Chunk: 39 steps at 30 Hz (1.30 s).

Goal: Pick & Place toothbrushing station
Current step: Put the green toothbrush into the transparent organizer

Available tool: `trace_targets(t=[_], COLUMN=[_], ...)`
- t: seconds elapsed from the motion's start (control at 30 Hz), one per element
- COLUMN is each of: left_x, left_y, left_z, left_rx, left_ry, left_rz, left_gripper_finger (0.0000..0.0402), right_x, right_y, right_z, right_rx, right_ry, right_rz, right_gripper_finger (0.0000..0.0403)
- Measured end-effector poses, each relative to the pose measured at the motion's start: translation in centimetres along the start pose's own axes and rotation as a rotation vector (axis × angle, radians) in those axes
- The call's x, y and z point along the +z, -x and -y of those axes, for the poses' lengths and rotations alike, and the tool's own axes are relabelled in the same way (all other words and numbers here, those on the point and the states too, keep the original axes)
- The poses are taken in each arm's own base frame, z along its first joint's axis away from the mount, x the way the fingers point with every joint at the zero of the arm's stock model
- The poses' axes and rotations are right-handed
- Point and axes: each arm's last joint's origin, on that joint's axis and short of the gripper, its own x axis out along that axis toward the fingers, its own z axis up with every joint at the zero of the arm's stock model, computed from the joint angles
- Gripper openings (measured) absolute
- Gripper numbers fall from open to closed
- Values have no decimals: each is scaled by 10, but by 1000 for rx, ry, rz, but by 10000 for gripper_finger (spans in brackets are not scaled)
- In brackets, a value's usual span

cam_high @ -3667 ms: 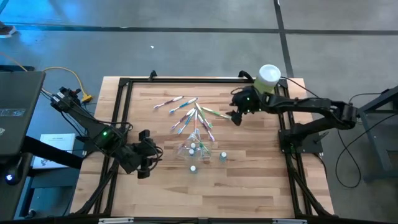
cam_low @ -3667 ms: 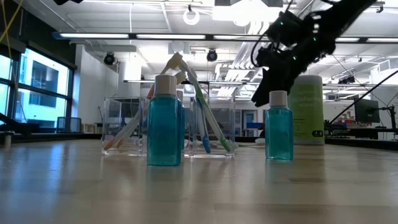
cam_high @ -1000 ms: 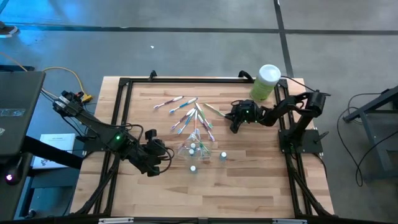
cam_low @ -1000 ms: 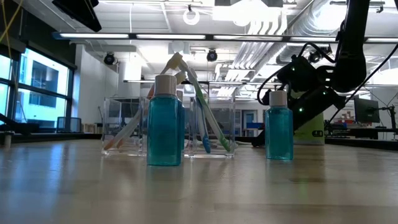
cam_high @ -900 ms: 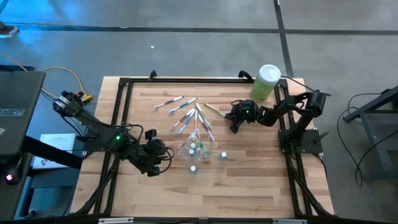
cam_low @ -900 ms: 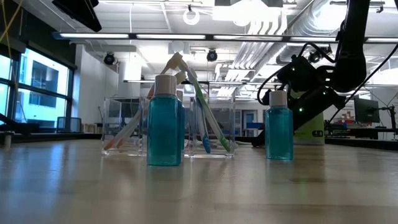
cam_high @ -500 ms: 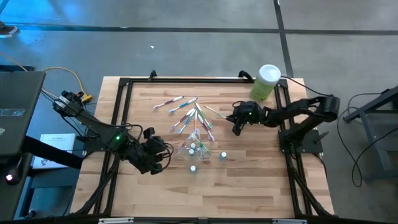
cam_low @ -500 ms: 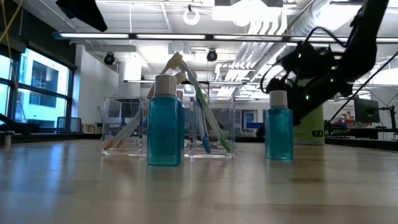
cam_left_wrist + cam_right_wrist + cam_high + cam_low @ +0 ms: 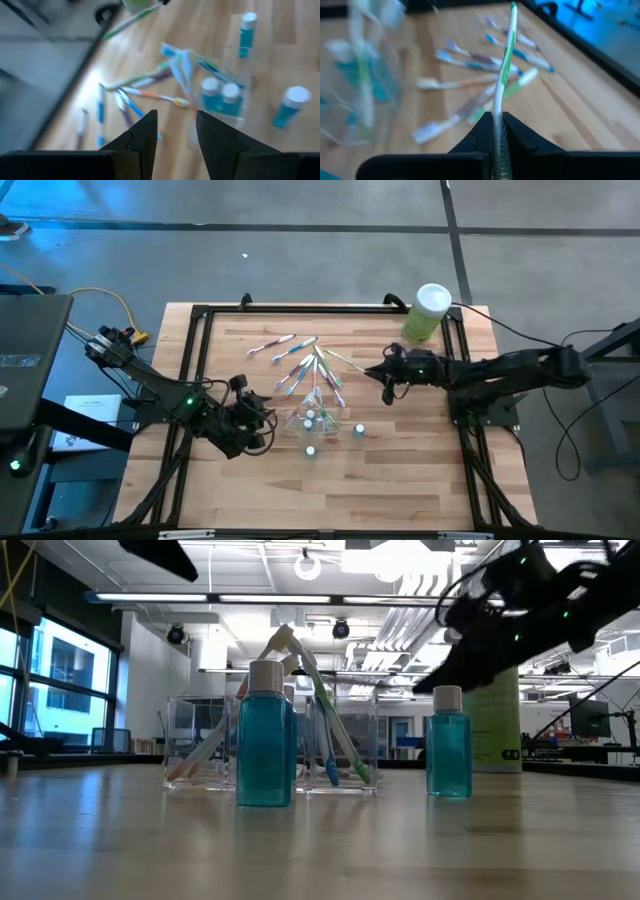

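Now the right gripper [image 9: 496, 131] pinches a green toothbrush [image 9: 506, 70].
It hovers beside the clear holder [image 9: 318, 416] mid-table; left gripper [image 9: 172, 131], fingers parted, waits near the bottles [image 9: 220, 95].

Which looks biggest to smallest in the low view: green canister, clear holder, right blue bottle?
1. Clear holder, widest of the three.
2. Green canister, tallest but farthest back and partly hidden, so its rank against the holder is unsure.
3. Right blue bottle, smallest.
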Motion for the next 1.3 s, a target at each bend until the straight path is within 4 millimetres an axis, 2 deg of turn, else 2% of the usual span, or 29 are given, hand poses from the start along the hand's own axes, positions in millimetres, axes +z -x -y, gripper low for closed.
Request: trace_targets(t=[0.2, 0.37, 0.47, 0.73, 1.03, 1.3], left_x=[10, 24, 33, 49, 52, 54], left_y=[2, -4, -13, -57, -84, -86], left_z=[3, 23, 39, 76, 93, 94], left_rx=[121, 231, 300, 443, 506, 473], left_ry=[-196, -382, -477, -778, -920, -897], left_rz=[130, 234, 273, 304, 352, 413], left_gripper_finger=[129, 129, 129, 129, 129, 129], right_x=[18, 33, 38, 44, 42, 42], right_y=[17, 21, 22, 28, 33, 40], right_z=[-16, -30, -39, -61, -77, -89], right_rx=[77, 141, 170, 213, 194, 171], right_ry=[20, 6, 5, 23, 8, -100], right_rz=[118, 173, 187, 207, 215, 241], right_gripper_finger=[14, 14, 13, 13, 13, 13])
